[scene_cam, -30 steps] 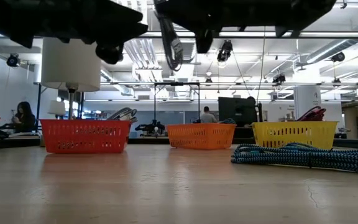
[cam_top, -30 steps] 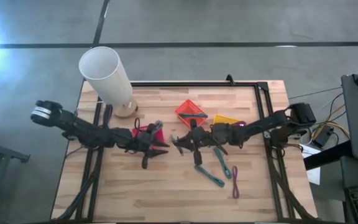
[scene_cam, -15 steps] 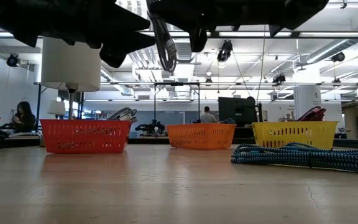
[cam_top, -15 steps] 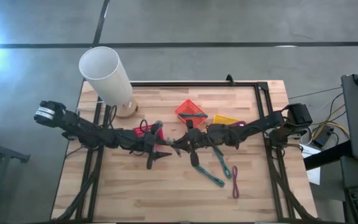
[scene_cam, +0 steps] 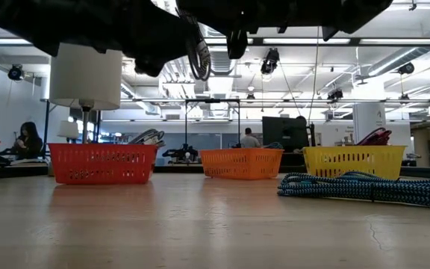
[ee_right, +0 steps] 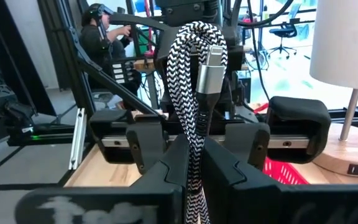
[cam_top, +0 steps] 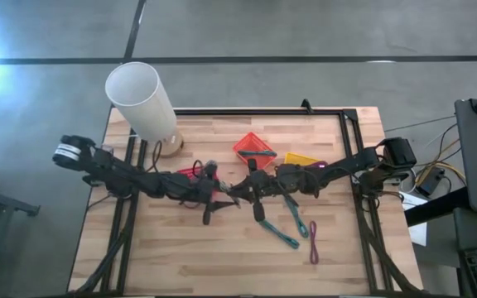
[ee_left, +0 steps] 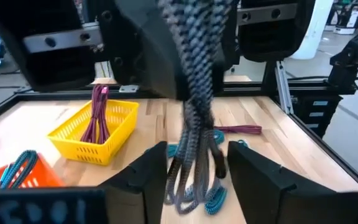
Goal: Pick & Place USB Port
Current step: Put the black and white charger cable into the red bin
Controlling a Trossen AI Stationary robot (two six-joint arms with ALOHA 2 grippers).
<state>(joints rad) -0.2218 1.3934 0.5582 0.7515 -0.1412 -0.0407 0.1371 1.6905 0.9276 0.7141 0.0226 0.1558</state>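
Observation:
A black-and-white braided USB cable (ee_right: pixel 191 93), bundled in loops with a silver plug (ee_right: pixel 211 68), is carried above the table's middle. My right gripper (ee_right: pixel 194 169) is shut on it and reaches in from the right (cam_top: pixel 238 192). My left gripper (ee_left: pixel 201 182) is open and faces it from the left (cam_top: pixel 218 200). Its fingers stand on either side of the hanging cable (ee_left: pixel 194 118) without touching it. In the low view the cable's loop (scene_cam: pixel 198 52) hangs high over the tabletop. My right gripper pinches the bundled cable between its two fingers (ee_right: pixel 166 171), several strands together (ee_right: pixel 194 152). It comes level from the table's right. The loop end and the silver plug stick out beyond the fingertips. The cable is lifted clear of the table.
A red basket (cam_top: pixel 190 175) sits under my left arm, an orange basket (cam_top: pixel 253 147) and a yellow basket (cam_top: pixel 301 159) lie farther back. Teal cables (cam_top: pixel 281 232) and a magenta cable (cam_top: pixel 313 240) lie on the near right. A white lamp (cam_top: pixel 143 99) stands far left.
My left gripper has moved toward the table's right, closing on the right gripper until its open fingers stand around the cable. My right gripper shifted slightly left early on, then held still with the cable.

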